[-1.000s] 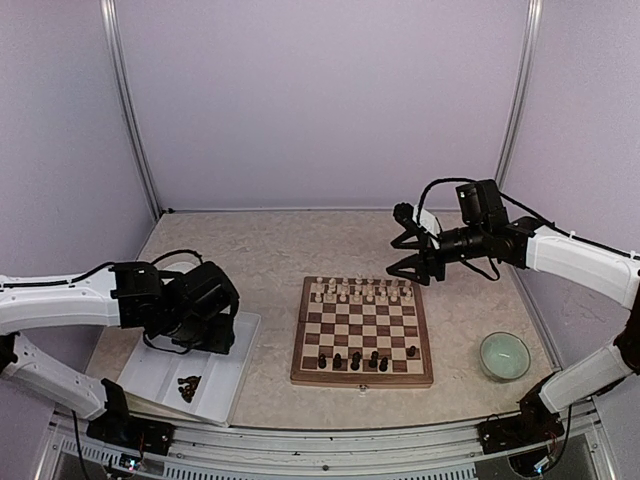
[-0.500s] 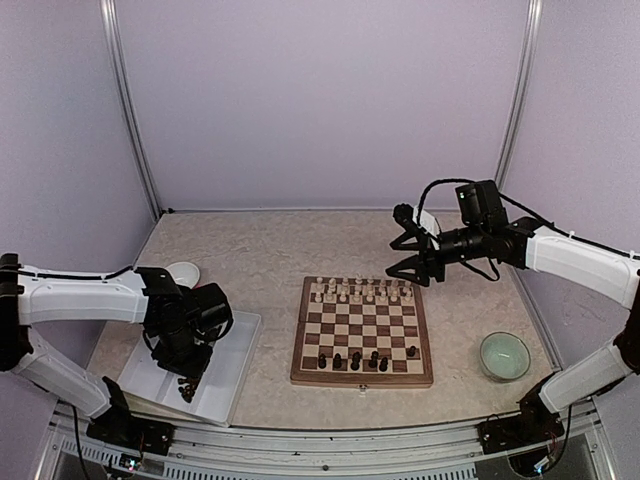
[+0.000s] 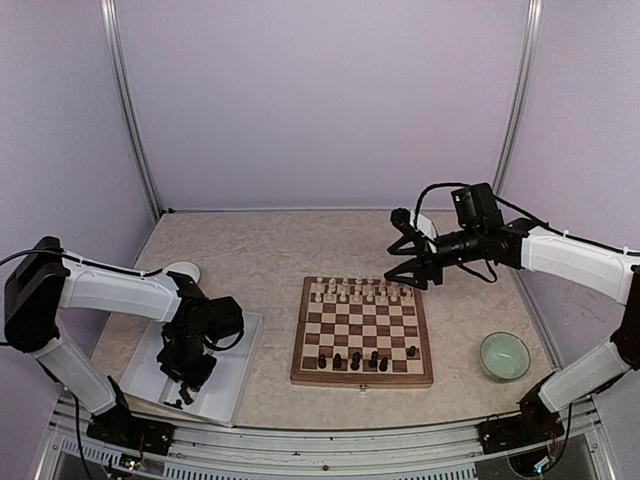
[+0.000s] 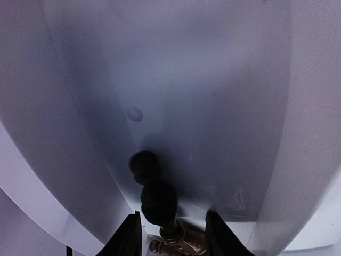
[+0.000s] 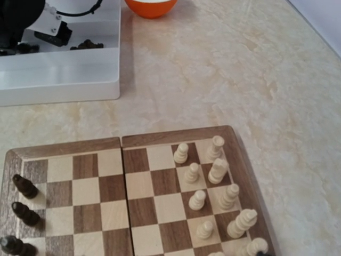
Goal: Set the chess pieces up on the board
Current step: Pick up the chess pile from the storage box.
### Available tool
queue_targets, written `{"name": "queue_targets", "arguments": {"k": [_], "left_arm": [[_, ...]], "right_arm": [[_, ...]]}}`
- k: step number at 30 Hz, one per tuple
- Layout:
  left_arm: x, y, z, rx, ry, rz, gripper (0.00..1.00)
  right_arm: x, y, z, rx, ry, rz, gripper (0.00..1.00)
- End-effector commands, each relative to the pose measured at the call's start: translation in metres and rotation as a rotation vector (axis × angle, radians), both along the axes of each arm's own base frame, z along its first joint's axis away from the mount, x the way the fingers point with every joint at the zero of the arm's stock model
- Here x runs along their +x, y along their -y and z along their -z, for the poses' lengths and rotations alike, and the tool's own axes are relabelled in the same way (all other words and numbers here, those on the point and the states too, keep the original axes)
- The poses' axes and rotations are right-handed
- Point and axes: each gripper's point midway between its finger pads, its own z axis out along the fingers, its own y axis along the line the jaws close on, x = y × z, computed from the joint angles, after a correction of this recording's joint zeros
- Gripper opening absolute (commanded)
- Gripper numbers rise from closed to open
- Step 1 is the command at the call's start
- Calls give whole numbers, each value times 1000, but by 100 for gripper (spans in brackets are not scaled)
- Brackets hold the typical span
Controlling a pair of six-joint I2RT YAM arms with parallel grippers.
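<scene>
The board (image 3: 362,375) lies mid-table with several dark chess pieces (image 3: 355,358) on its near rows and cream pieces (image 3: 360,291) filling its far rows. My left gripper (image 3: 184,386) points down into the near end of the white tray (image 3: 232,372). In the left wrist view its jaws (image 4: 173,220) stand open on either side of an upright dark piece (image 4: 155,198), not touching it. A brown piece (image 4: 181,243) lies beneath. My right gripper (image 3: 404,246) hovers open and empty above the board's far right corner. The right wrist view shows the board (image 5: 160,140) and three dark pieces (image 5: 24,186).
A green bowl (image 3: 504,355) stands right of the board. A small bowl (image 3: 183,272), orange in the right wrist view (image 5: 151,5), sits beyond the tray (image 5: 58,80). Loose dark pieces (image 5: 85,44) lie in the tray. Walls enclose the table on three sides.
My left gripper has swung toward the near end of the tray and dropped down over the loose dark pieces. The right arm has barely moved.
</scene>
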Motion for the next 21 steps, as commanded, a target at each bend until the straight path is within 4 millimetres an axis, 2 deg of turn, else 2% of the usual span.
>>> {"name": "queue_targets", "arguments": {"k": [1,5,8,10,13,15,21], "left_arm": [[19,21,24,-59,37,12,38],[36,26,25,-74,69,2,26],[42,25,26,-93,73,-34,20],[40,23,27,-95,69,-57,19],[33,18,28,-92,64,-99,25],[28,16,28,-98,64,-122,24],[26,19,17,-119,88,-140,7]], "right_arm": [[0,2,9,-5,-29,-7,67],[1,2,12,-8,-34,-5,67],[1,2,14,-13,-39,-3,67],[2,2,15,-14,-39,-2,67],[2,2,16,-16,-41,-2,67],[3,1,17,-17,-46,-2,67],[1,0,17,-10,-59,-12,67]]}}
